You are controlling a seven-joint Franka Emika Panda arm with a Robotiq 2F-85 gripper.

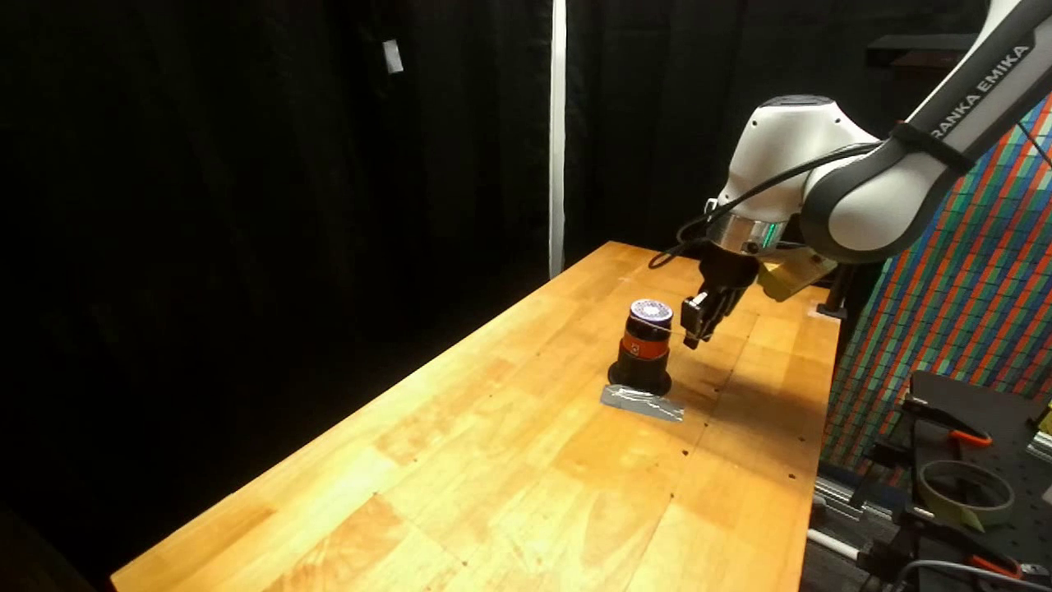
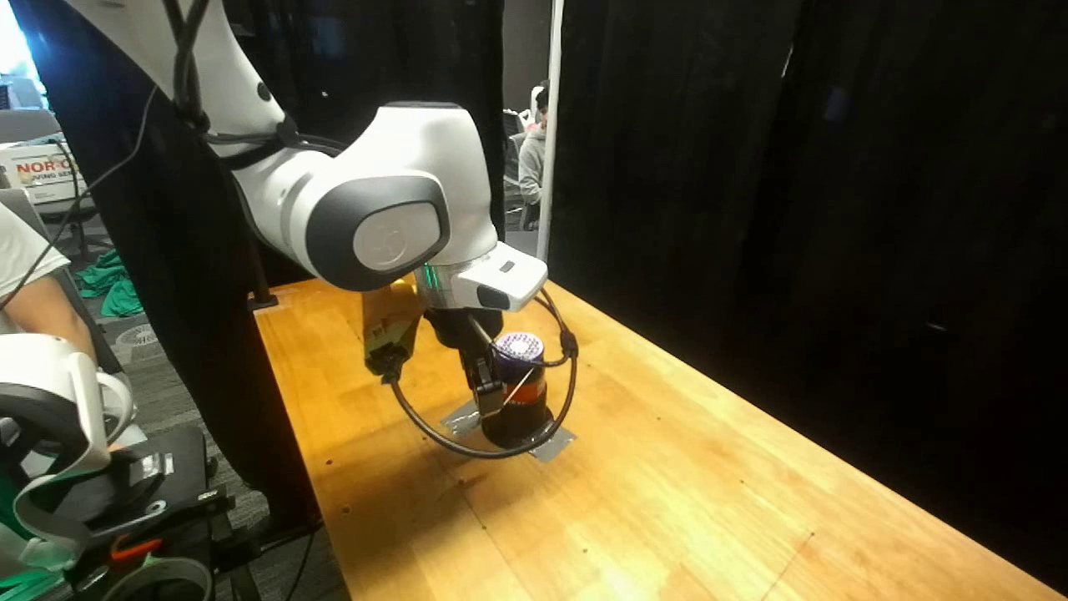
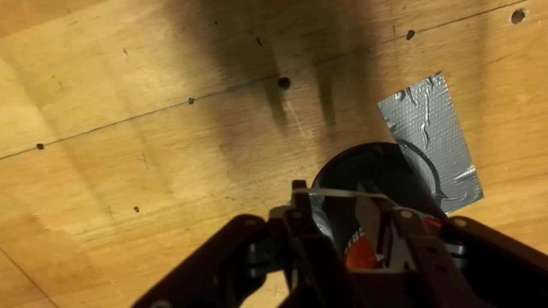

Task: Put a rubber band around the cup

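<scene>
Going slow pays imo: claw (image 3: 332, 189) has its fingers spread, band (image 3: 340, 193) strung across the tips, cup (image 1: 644, 349) just beside them. I'd lower the band taut, down the cup, before slipping free.

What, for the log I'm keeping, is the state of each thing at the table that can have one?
Cup: upright on the table.
Gripper: open, jaws apart.
Rubber band: stretched between the gripper and the cup; full wrap round the cup unclear.
Grey tape: creased, overlapping the cup's base.
Robot arm: bent over the table, green light lit.
Black cable: hanging in a loop.
</scene>
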